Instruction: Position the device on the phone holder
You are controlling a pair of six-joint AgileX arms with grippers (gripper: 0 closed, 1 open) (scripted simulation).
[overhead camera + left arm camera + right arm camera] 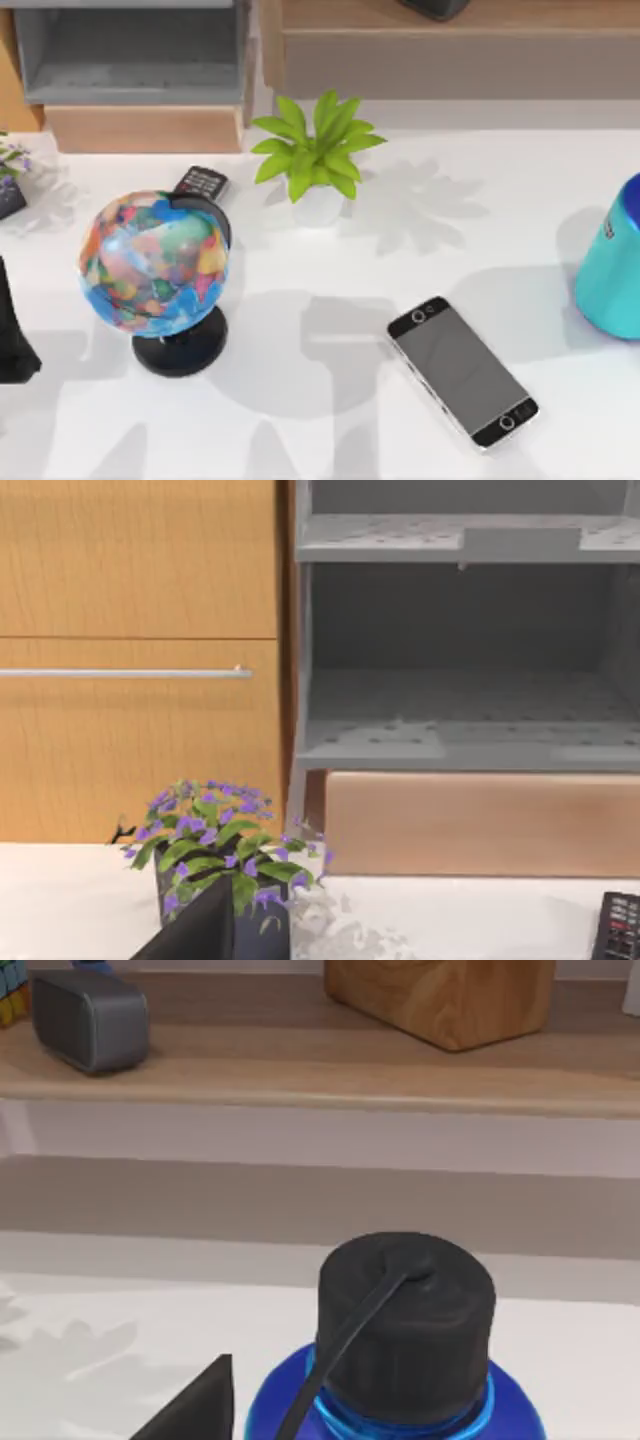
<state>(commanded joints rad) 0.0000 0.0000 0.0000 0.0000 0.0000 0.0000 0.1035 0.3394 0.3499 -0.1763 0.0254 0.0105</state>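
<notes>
a: top view has the device (462,370) flat on the table (330,420), untouched, right of the globe (155,262).
b: grippers' state i cannot tell. grasp its long edges, lift level.

The device (462,371) has a glossy glass-like screen (silver edge); the surface (330,440) is smooth, matt white; the cabinet (140,650) is grained wood.

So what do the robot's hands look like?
Both are plain matte black. The left gripper is a flat, sharp-cornered wedge with a slanted edge; the right gripper looks just the same. The left arm is a black blocky shape.
</notes>
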